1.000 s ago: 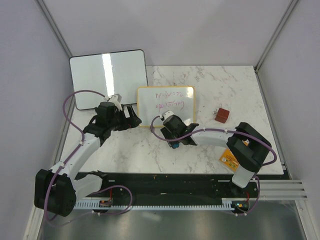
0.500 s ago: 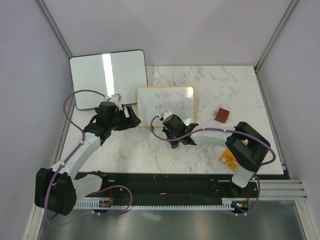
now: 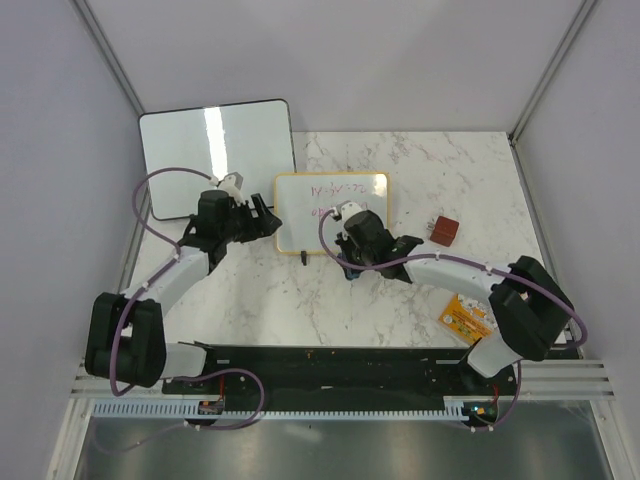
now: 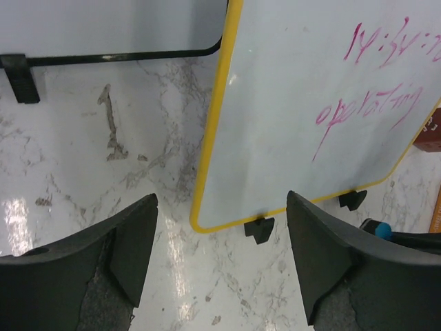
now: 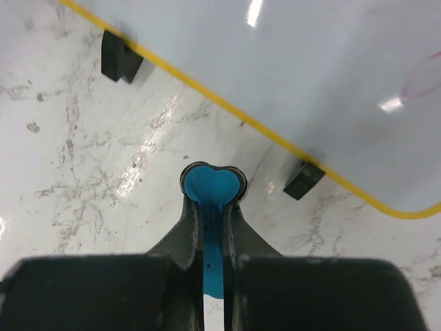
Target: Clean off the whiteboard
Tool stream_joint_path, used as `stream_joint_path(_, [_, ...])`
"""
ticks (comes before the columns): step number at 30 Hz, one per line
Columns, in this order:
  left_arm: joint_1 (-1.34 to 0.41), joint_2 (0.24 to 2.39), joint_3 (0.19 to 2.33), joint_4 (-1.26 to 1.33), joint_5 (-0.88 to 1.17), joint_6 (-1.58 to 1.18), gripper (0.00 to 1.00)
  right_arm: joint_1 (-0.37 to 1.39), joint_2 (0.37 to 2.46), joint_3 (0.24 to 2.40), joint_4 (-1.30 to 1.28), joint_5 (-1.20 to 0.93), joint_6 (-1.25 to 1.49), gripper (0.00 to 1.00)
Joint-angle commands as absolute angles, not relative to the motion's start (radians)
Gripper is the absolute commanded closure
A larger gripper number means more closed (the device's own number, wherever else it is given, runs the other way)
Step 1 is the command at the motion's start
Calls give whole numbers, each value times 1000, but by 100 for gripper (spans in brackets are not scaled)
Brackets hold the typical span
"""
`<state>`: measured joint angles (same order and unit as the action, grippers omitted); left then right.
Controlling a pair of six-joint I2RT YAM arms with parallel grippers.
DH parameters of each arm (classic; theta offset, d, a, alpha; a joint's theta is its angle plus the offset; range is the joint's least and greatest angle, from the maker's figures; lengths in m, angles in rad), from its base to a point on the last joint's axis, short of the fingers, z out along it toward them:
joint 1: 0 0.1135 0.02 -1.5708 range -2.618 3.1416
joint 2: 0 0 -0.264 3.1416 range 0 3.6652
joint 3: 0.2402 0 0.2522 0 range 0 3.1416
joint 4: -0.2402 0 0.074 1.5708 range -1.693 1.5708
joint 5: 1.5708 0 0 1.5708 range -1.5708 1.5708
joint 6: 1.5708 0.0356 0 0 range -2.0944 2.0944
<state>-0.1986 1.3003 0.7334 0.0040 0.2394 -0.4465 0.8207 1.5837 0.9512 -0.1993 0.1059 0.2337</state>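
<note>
My right end effector (image 5: pixel 212 207) is clenched on a blue pad (image 5: pixel 210 186), just off the near edge of the whiteboard (image 3: pixel 300 215) mid-worktop (image 3: pixel 450 170). Left end effector (image 4: pixel 220 214) is released near its corner. I'd steady that frame first, then press the pad flat across the pink writing (image 4: pixel 365 114).

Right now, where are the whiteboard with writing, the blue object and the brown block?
whiteboard (image 3: pixel 298 207): top external view, blank left part of its surface.
blue object (image 5: pixel 211 186): right wrist view, its rounded end.
brown block (image 3: pixel 445 230): top external view, its top face.
</note>
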Motion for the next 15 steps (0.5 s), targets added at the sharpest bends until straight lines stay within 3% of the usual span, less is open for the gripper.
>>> stream_joint_path(1, [-183,1371,759,259,337,-367,18,758,1482,999,-169,58,221,100])
stream_joint_path(15, [-120,1762,935,719,702,-448,21,637,1528,1078,-31,-46,206,100])
